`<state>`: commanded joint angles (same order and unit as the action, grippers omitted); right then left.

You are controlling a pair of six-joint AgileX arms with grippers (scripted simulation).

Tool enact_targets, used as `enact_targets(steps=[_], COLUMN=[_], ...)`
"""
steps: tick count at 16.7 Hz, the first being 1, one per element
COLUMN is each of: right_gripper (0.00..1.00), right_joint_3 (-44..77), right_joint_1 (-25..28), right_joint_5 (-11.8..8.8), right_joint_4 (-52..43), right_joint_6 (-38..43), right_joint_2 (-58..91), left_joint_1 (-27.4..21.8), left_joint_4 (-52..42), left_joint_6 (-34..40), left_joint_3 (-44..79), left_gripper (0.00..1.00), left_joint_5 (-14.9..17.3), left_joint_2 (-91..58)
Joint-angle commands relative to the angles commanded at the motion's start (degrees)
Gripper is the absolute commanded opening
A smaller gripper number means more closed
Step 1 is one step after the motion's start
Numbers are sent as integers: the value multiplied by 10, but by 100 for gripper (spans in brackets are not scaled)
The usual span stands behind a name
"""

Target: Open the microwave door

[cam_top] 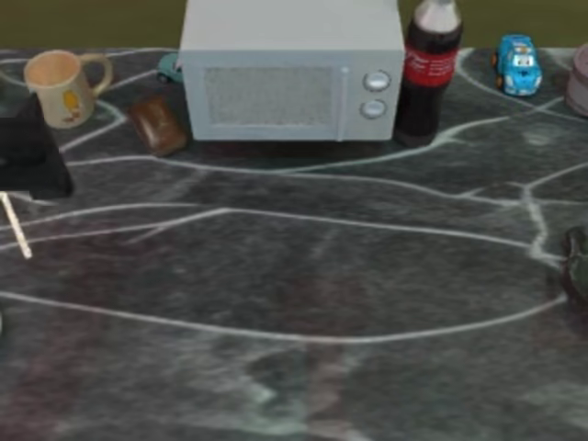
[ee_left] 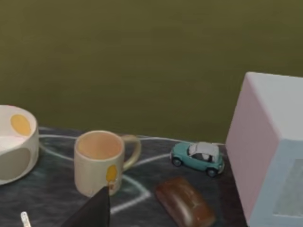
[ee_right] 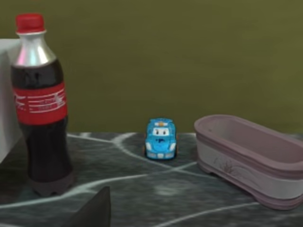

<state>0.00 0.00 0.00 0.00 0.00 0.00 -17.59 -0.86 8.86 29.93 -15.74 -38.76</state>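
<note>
Top, left-wrist and right-wrist views of a two-arm AgileX set-up before any contact. The microwave stands at the far middle of the worktop, its front facing the near edge. The microwave door, with its mesh window, lies flush against the body and is shut; the two knobs sit on the narrow panel to its right. A cola bottle stands just beside the microwave's right side. To the left are a brown bread roll, a mug and a small teal toy car; a blue toy car and a purple planter lie far right.

The left tool is at the left edge of the worktop, well apart from the door; whether its fingers are spread or pressed together cannot be told. The right tool is out of the top view, its state likewise unclear.

Step in hand: approach, not yet begun. Judged next move: bring one tool to the door's free edge, most likely the one beside the knob panel, catch it, then swing outward, keeping clear of the roll and bottle.
</note>
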Motion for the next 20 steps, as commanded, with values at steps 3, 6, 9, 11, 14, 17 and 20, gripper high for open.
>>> enact_targets(steps=[3,6,9,11,14,17,20], right_gripper=[100,100,100,100,100,100,100], right_joint_3=[0,0,0,0,0,0,0], right_joint_1=[0,0,0,0,0,0,0], right_joint_5=[0,0,0,0,0,0,0], right_joint_4=[0,0,0,0,0,0,0], right_joint_6=[0,0,0,0,0,0,0], right_joint_2=[0,0,0,0,0,0,0], left_joint_1=[-74,-145,-210,-246,-287,-307,-308], left_joint_4=[1,2,1,-2,-8,-12,-12], left_joint_6=[42,83,118,137,157,166,166], left_joint_3=[131,259,370,430,496,527,529], left_gripper=[100,100,100,100,100,100,100], left_joint_5=[-65,-129,-185,-217,-253,-271,-272], left_joint_2=[-190,-379,-544,-633,-727,-769,-772])
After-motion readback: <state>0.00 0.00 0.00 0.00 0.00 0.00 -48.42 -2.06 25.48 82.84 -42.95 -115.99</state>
